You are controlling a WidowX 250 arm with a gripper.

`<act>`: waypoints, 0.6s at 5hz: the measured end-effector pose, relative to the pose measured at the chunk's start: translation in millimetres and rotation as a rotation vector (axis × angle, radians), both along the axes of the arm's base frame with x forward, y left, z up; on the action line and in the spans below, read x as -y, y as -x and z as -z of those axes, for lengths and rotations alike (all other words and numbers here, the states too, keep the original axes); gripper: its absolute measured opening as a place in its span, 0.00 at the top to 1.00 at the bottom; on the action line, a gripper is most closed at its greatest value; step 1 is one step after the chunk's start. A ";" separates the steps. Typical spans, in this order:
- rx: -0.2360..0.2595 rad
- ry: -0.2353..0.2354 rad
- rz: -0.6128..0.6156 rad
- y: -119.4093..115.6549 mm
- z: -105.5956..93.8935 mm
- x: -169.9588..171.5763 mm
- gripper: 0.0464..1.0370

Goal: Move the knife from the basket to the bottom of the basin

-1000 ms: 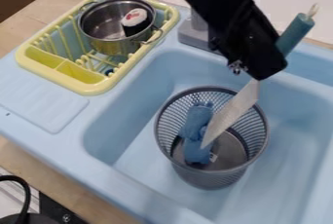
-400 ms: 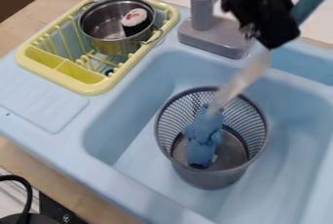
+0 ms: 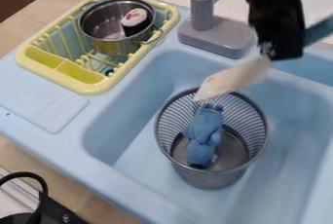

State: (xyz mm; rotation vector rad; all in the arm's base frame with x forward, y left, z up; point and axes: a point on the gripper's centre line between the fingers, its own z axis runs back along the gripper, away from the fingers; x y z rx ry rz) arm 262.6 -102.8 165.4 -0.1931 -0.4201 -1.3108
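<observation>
Knife (image 3: 231,78) in hold: the black tool (image 3: 280,51) is closed about its teal handle (image 3: 321,29), as far as the handle lets it shut, and hangs above the far edge of the light blue basin (image 3: 114,135). The blade slants down to the left, out of the tool toward the gray mesh basket (image 3: 211,181), its tip just over the basket's far rim in the view; whether it touches that rim I cannot tell. The whole knife is above the basin, off its bottom.

Below the blade, the basket stands upright on the basin's bottom. Inside it leans a blue cloth-like bundle (image 3: 203,135), its upper end near the far rim.

Left of the tool, a gray faucet (image 3: 214,37) stands on the sink's (image 3: 139,74) far edge. Farther left, by the sink's far left corner, sits a yellow dish rack (image 3: 91,87). It holds a metal pot (image 3: 116,46) with looped handles, and in the pot lies a black and white piece (image 3: 135,17) with red marks. A ribbed drainboard (image 3: 42,101) lies nearer, along the sink's left side.

The wooden surface (image 3: 68,189) runs past the sink's near left edge, with a black cable (image 3: 42,184) curving beside it.
</observation>
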 end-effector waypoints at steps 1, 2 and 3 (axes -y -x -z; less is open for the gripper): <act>-0.027 -0.054 0.025 -9.1 12.0 -4.5 0.84; -0.059 -0.153 0.063 -14.0 25.9 -7.3 0.84; -0.082 -0.217 0.079 -16.5 29.3 -10.3 0.84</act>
